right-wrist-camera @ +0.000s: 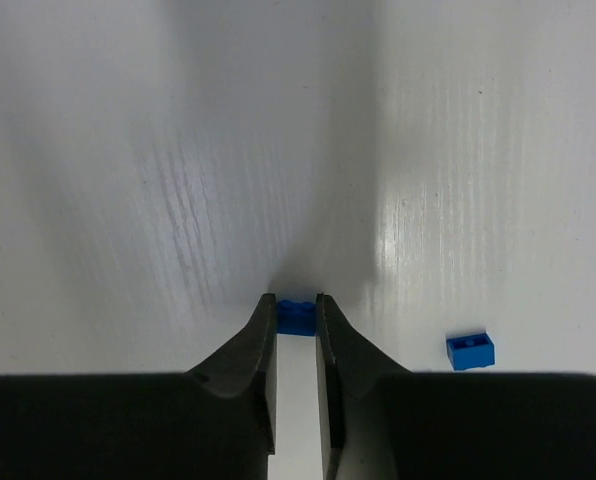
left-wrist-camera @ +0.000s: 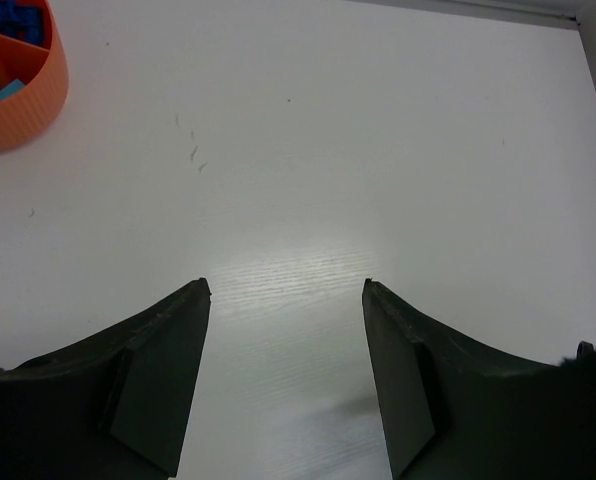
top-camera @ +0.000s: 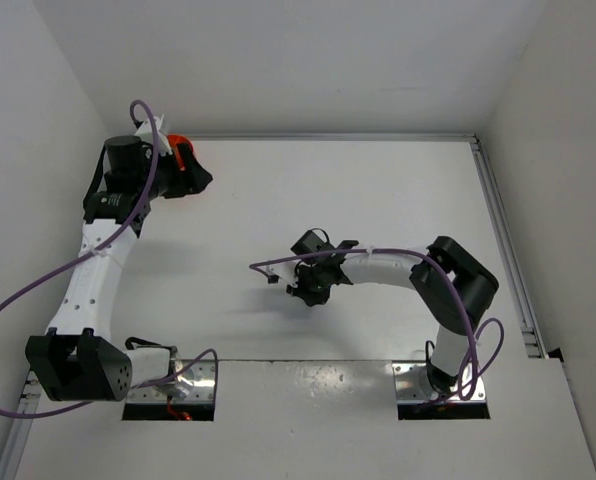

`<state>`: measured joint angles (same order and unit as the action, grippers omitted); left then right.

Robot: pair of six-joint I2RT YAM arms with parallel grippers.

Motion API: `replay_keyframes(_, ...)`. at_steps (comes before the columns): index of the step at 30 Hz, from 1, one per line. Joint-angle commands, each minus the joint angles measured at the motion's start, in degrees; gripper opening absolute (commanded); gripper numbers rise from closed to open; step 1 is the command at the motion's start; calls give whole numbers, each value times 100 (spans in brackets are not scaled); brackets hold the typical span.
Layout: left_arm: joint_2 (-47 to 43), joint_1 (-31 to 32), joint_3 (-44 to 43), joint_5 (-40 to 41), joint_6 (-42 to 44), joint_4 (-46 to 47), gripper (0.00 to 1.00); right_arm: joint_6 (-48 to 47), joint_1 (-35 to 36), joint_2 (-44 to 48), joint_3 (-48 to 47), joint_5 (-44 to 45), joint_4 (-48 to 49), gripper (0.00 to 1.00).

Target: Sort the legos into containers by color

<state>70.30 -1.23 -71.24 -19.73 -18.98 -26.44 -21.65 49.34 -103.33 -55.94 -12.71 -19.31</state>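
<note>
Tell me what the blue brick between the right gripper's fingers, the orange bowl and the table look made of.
The blue brick: likely hard plastic, smooth, evenly coloured, crisp moulded edges. The orange bowl: probably plastic, matte, fine ribbing on its wall. The table: white, semi-gloss, faint wood-like grain under glare; perhaps laminate or painted wood.

Orange ribbed bowl (left-wrist-camera: 18,90); blue legos (left-wrist-camera: 18,20), teal lego (left-wrist-camera: 6,90); gripped brick (right-wrist-camera: 296,316), loose brick (right-wrist-camera: 470,350) blue; table (left-wrist-camera: 378,150) white.

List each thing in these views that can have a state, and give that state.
left end effector, open and empty.
right end effector, shut on the gripped blue lego.
gripped blue lego, pinched on both sides.
loose blue lego, lying free on the table.
orange bowl, upright, blue pieces inside.
</note>
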Motion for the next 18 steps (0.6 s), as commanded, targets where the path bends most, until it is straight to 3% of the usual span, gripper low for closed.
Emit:
replay_keyframes(1, -34, -61, 58, -66, -70, 174, 68, -6, -12, -56, 66, 190, -196, 11)
replay_keyframes(5, -174, -61, 487, -531, -210, 393, 68, 47, -82, 137, -197, -90, -275, 0)
replay_keyframes(9, -420, -175, 1331, -1418, -973, 946, 68, 100, -135, 594, -732, -381, -407, 0)
replay_keyframes(13, -526, -228, 2596, -2804, -1984, 2193, 66, 310, -135, 1033, -1374, -873, -355, 0)
replay_keyframes(18, -605, 0, 3239, -3353, -3197, 3152, 61, 661, -241, 842, -2490, -1724, -469, 0)
